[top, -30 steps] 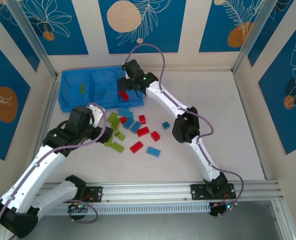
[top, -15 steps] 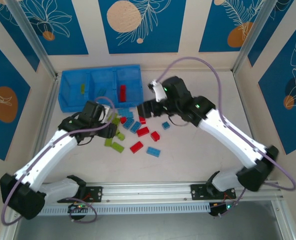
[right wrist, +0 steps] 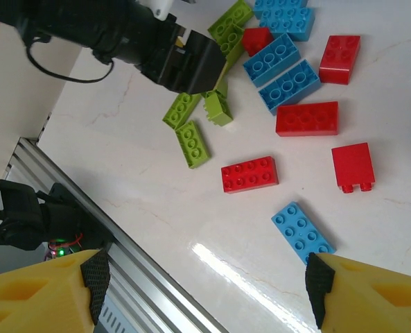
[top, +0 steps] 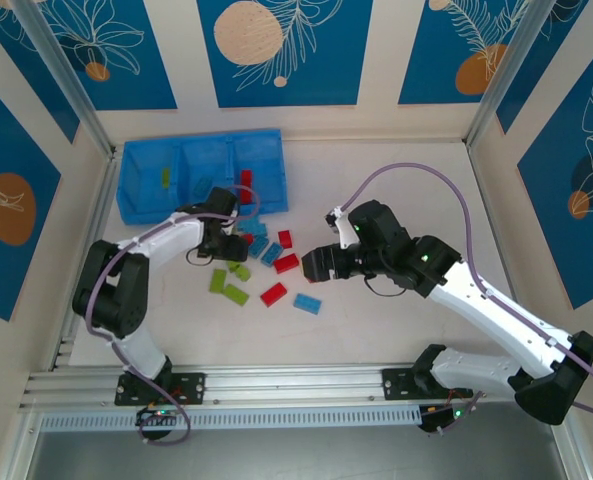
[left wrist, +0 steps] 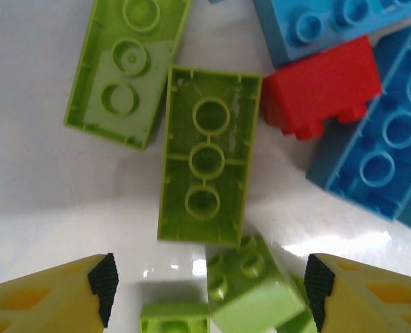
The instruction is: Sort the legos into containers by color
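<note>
while the left pincer [left wrist: 208, 284] hangs low over the table [left wrist: 46, 208], its jaws stand partly apart and hold nothing. a lime brick [left wrist: 250, 288] lies between the fingertips, touching neither. an upturned lime brick [left wrist: 206, 156] lies just ahead, with a red brick [left wrist: 323, 87] and blue bricks [left wrist: 385, 152] ahead to the right. the right pincer [right wrist: 206, 281] is open and empty too; red bricks [right wrist: 250, 173] and a blue one [right wrist: 302, 232] lie ahead of it. the blue tray [top: 201, 142] sits just beyond the left pincer, a lone red brick [top: 245, 182] in its right compartment.
</note>
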{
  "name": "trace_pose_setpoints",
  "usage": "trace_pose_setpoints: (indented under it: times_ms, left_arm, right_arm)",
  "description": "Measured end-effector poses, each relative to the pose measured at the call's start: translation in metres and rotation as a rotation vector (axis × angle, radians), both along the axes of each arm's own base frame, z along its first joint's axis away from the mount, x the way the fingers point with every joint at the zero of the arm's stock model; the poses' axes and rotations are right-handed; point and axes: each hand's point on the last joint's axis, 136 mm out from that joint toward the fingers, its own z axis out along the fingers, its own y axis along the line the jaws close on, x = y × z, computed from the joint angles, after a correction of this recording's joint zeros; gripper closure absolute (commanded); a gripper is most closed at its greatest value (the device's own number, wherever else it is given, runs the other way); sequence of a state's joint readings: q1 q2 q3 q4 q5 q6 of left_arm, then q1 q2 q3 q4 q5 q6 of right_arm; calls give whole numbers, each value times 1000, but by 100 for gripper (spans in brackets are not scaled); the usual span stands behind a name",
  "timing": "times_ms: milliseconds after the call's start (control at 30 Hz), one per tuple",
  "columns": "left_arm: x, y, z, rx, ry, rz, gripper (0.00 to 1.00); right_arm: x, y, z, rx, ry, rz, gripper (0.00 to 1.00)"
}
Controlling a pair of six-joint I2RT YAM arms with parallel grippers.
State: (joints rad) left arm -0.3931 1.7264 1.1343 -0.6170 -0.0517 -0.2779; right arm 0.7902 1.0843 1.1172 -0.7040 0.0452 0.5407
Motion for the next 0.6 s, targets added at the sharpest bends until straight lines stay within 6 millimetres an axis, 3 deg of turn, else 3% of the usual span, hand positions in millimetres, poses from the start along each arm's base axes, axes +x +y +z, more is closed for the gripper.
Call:
trace_pose_setpoints:
  times_ms: [267,467,600]
  left_arm:
    - [16,-5,-24,12,28,-19,57]
    - [16,-5,-28,16,36,-20,66]
    - [13,-4,-19,8,20,-19,69]
  right_arm:
    - [0,0,0,3,8,-10,23]
    - [2,-1,0,2,11,-34,23]
    - [2,-1,-1,-2,9,-44,23]
